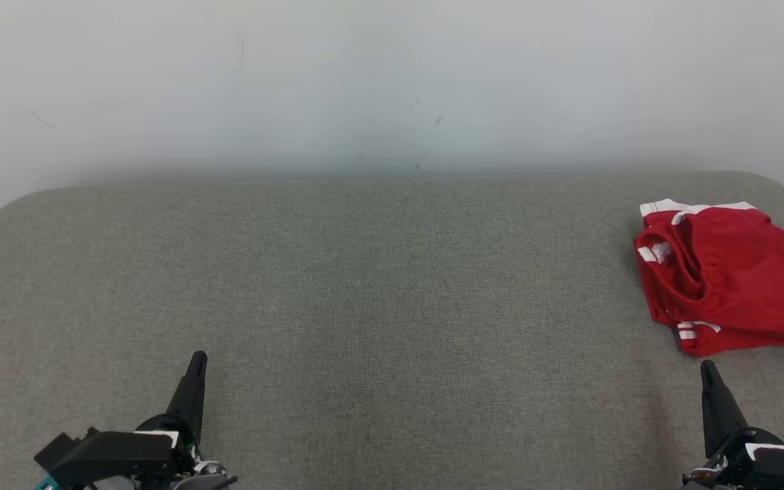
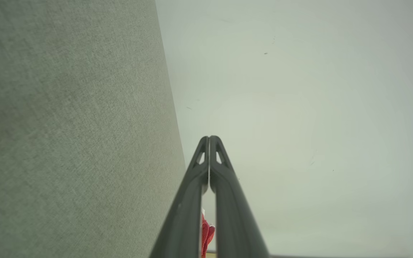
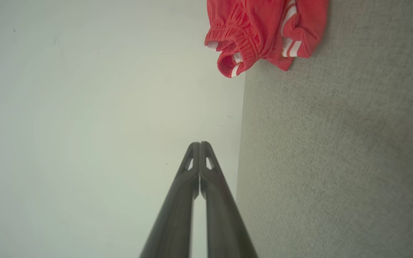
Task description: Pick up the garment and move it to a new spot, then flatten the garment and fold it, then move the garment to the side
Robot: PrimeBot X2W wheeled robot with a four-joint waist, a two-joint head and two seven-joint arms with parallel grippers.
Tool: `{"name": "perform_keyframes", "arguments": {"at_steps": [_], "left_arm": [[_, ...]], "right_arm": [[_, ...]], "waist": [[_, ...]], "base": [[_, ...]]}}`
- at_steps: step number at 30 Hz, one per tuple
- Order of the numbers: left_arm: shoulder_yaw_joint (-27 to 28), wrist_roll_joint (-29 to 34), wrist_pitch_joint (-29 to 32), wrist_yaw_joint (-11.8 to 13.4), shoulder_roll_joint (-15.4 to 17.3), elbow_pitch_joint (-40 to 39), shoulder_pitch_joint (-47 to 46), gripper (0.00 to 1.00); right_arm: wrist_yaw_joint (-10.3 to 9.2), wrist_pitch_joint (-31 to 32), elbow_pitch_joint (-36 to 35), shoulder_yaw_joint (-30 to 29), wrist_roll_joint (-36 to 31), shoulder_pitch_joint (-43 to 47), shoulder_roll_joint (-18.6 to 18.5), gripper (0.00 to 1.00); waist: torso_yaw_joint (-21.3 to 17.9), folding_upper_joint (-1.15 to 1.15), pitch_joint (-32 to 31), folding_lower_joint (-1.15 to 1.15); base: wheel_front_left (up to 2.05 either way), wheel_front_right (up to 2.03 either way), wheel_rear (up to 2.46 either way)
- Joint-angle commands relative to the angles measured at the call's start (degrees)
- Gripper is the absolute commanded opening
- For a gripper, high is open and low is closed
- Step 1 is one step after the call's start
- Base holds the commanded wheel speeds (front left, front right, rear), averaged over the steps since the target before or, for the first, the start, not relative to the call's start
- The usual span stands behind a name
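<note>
My right end effector [image 1: 708, 369] and left end effector [image 1: 197, 358], both pressed together, empty; crumpled red white-striped shorts [image 1: 732, 286] on grey fabric counter [image 1: 365, 306]. Best: open right, pinch waistband [image 1: 665, 257], lift clear.

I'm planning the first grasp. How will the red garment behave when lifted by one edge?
The red garment lies bunched in soft folds, so it will likely hang limp from whatever point is pinched. It looks thin, so probably light. Its gathered waistband seems thicker, perhaps a surer hold.
</note>
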Motion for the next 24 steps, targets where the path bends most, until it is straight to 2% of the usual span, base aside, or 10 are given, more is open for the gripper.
{"name": "perform_keyframes", "arguments": {"at_steps": [1, 24], "left_arm": [[0.21, -0.32, 0.15, -0.1, 0.23, 0.0, -0.73, 0.0], [0.21, -0.32, 0.15, -0.1, 0.23, -0.01, -0.73, 0.0]], "right_arm": [[-0.12, 0.21, -0.25, -0.12, -0.09, -0.58, 0.08, 0.0], [-0.12, 0.51, -0.21, -0.5, -0.34, -0.66, 0.37, 0.0]], "waist": [[0.0, 0.0, 0.0, 0.0], [0.0, 0.0, 0.0, 0.0]], "base": [[0.0, 0.0, 0.0], [0.0, 0.0, 0.0]]}}
